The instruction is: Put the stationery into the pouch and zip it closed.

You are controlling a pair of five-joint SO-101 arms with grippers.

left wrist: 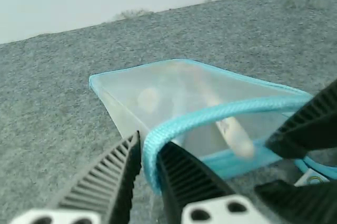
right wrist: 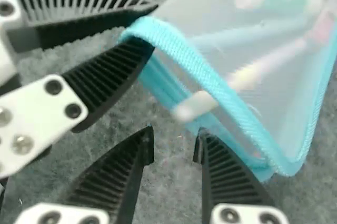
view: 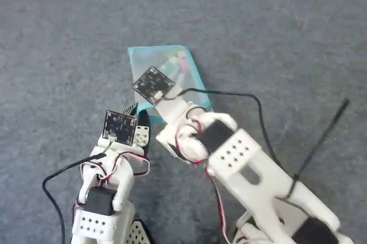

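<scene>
L claw (left wrist: 149,146) tight, R claw (right wrist: 175,134) ajar

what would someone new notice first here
A see-through pouch with turquoise edging lies mid-table on the grey table, with pens visible inside it. The left gripper pinches its edge at the end nearest the arms, and the right gripper sits open just beside it.
</scene>
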